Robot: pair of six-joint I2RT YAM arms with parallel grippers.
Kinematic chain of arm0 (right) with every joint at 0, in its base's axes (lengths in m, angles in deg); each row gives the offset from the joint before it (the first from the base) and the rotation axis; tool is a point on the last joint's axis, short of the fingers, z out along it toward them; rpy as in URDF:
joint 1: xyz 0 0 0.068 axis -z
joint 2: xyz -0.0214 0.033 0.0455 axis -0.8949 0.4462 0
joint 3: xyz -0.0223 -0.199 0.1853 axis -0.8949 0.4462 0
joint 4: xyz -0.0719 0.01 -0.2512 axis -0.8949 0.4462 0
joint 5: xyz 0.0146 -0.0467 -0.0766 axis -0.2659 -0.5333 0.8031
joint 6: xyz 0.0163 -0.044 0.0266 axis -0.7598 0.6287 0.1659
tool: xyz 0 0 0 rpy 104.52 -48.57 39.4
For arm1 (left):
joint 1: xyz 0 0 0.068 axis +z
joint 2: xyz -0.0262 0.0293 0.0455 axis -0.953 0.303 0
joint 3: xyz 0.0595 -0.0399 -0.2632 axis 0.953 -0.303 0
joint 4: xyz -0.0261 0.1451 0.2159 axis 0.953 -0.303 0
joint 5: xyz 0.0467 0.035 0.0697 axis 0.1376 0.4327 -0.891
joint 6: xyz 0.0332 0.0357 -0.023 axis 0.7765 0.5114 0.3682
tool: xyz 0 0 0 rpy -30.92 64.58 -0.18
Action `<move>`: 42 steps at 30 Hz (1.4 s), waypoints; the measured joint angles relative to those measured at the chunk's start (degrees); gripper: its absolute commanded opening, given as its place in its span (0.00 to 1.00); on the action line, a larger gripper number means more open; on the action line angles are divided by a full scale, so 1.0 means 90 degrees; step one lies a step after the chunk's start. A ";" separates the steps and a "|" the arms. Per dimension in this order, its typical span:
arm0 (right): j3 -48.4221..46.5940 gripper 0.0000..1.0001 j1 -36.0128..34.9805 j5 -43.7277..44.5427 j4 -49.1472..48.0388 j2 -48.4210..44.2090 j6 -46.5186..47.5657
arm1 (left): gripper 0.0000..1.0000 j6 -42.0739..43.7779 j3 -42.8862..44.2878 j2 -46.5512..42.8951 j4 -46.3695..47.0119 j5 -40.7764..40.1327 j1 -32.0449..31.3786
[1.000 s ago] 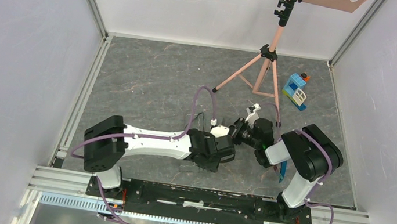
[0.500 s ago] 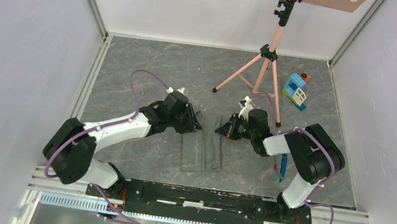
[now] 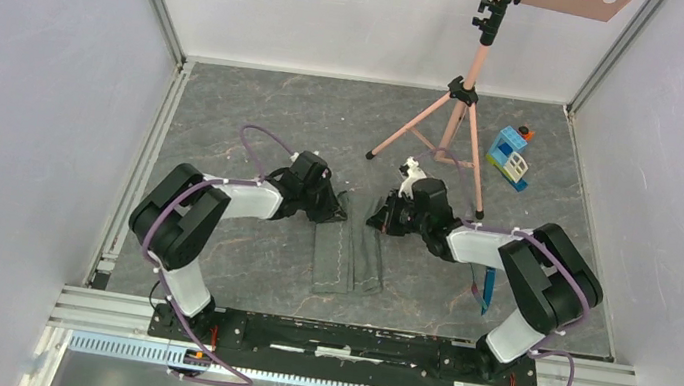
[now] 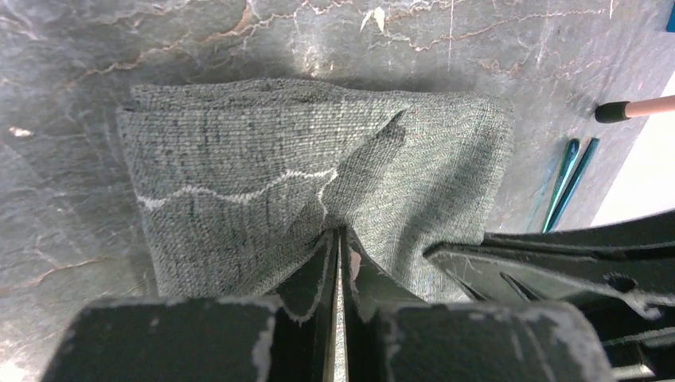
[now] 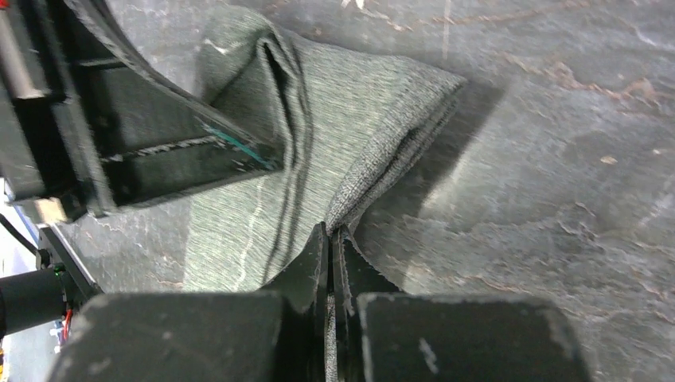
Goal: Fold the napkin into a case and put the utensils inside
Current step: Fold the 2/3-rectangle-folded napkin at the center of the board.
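The napkin (image 3: 349,255) lies on the bench (image 3: 257,121) between the 2 arms. It is a long strip that runs from the hands toward the arm bases. It looks folded over once, maybe more, but the layers are hard to count from above.

The left hand (image 4: 337,243) is pinched tight on a fold in the middle of the cloth's width, near its far end. The right hand (image 5: 329,239) is pinched tight on the far right corner. Each has a small bit of cloth between its fingers, and the cloth rises in a little tent at each pinch. The 2 hands are near each other.

The utensils (image 4: 561,183) lie on the bench to the right of the napkin, apart from it, near the right arm's base. No hand touches them.

The step now seems to be folding the right side over toward the left. To do it well, both hands should lift just a little and move together, at the same speed and height, so the edge comes down straight. They should pull gently apart so the cloth has no wrinkles. 1 end should be left open so the utensils can slide in.
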 measured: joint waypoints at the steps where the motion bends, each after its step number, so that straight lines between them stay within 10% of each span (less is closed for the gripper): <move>1: -0.0080 0.01 -0.0073 0.0107 0.0143 -0.0053 0.0002 | 0.09 -0.0029 0.0000 0.0032 0.0085 0.0041 0.0005; 17: -0.1362 0.00 -0.1591 0.2317 0.1423 0.0369 -0.1411 | 0.08 -0.0143 -0.0352 0.0102 0.0903 0.0379 0.0126; 32: -0.1661 0.00 -0.1751 0.3371 0.2193 0.0466 -0.1953 | 0.60 0.0580 -0.0840 -0.1836 -0.0202 0.0682 0.0418; 42: -0.2424 0.00 -0.2042 0.3951 0.3128 0.0627 -0.1637 | 0.50 0.0712 -0.1307 -0.1661 -0.0498 0.0600 0.1037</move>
